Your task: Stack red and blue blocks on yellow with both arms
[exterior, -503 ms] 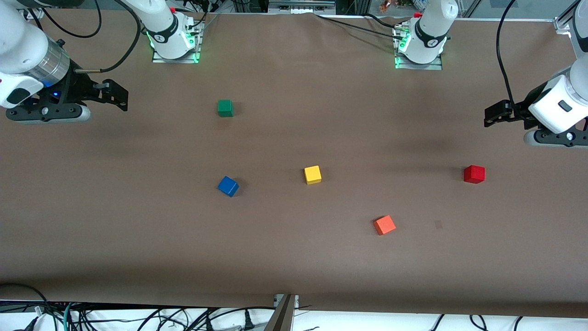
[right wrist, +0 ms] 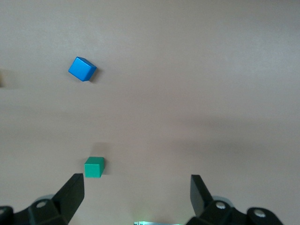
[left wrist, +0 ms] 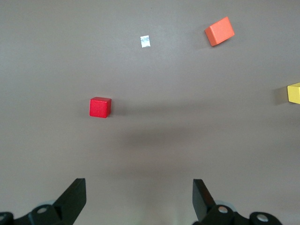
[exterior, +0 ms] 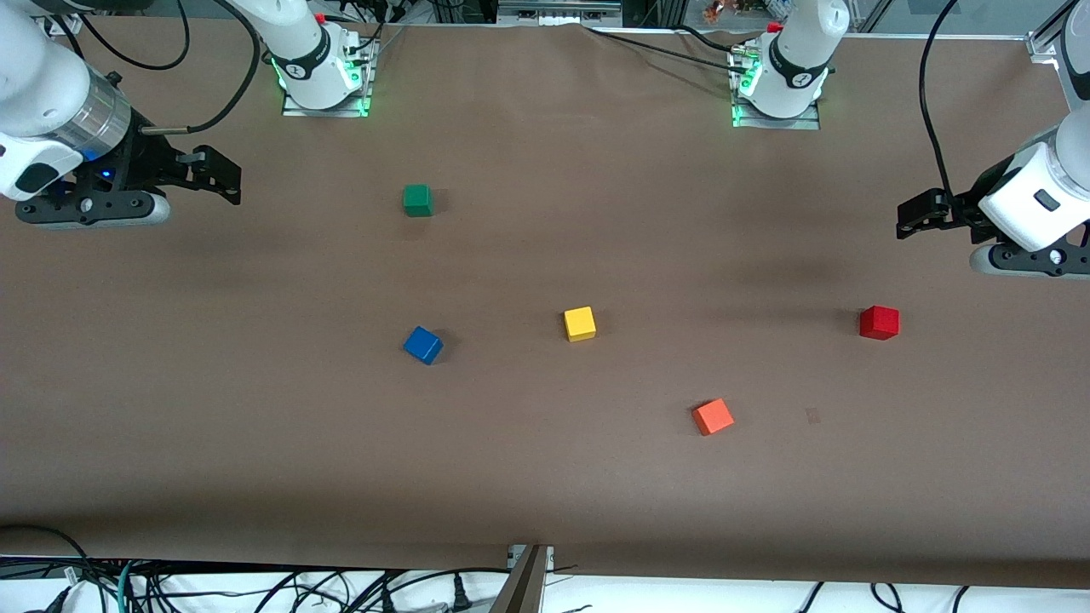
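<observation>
The yellow cube (exterior: 580, 323) sits mid-table. The blue cube (exterior: 423, 345) lies beside it toward the right arm's end. The deep red cube (exterior: 879, 323) lies toward the left arm's end. My left gripper (exterior: 915, 217) hangs open and empty over bare table at the left arm's end. Its wrist view shows the red cube (left wrist: 100, 107) ahead of the open gripper (left wrist: 139, 199), and the yellow cube (left wrist: 294, 93) at the edge. My right gripper (exterior: 213, 174) hangs open and empty over the right arm's end. Its wrist view shows the blue cube (right wrist: 82, 69) and the gripper (right wrist: 137, 194).
An orange-red cube (exterior: 713, 416) lies nearer the front camera than the yellow one, between it and the red cube. A green cube (exterior: 417, 200) sits toward the right arm's base, also in the right wrist view (right wrist: 94, 167). A small pale scrap (exterior: 812, 415) lies on the brown table.
Both grippers have shifted only slightly. None of the cubes has moved.
</observation>
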Available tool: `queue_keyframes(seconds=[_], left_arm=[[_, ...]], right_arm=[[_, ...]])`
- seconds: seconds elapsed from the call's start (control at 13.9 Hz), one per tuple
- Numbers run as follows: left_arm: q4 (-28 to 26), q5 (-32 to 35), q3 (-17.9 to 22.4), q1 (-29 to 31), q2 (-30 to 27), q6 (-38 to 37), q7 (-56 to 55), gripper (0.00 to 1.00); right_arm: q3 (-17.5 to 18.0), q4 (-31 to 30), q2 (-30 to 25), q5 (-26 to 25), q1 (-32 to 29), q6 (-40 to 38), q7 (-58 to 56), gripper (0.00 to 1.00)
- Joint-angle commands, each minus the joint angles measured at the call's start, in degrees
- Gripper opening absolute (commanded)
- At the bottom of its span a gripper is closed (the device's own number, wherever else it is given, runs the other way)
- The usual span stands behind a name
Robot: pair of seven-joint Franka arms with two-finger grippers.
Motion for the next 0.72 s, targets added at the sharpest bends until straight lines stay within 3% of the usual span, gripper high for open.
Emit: queue_keyframes(seconds=[0.0, 0.29, 0.65], left_arm=[[2.2, -0.3, 0.1, -0.1, 2.2, -1.4, -0.3, 1.0], [2.5, -0.3, 0.4, 3.6, 5.7, -0.9, 3.0, 1.0], [0.0, 2.3, 0.3, 5.7, 14.8, 5.5, 10.5, 1.0]], right_arm=[[0.4, 1.4, 0.5, 1.0, -0.1, -1.5, -0.6, 1.0], [0.4, 1.4, 0.5, 1.1, 0.0, -2.2, -0.6, 1.0], [0.3, 1.4, 0.5, 1.1, 0.0, -2.2, -0.6, 1.0]])
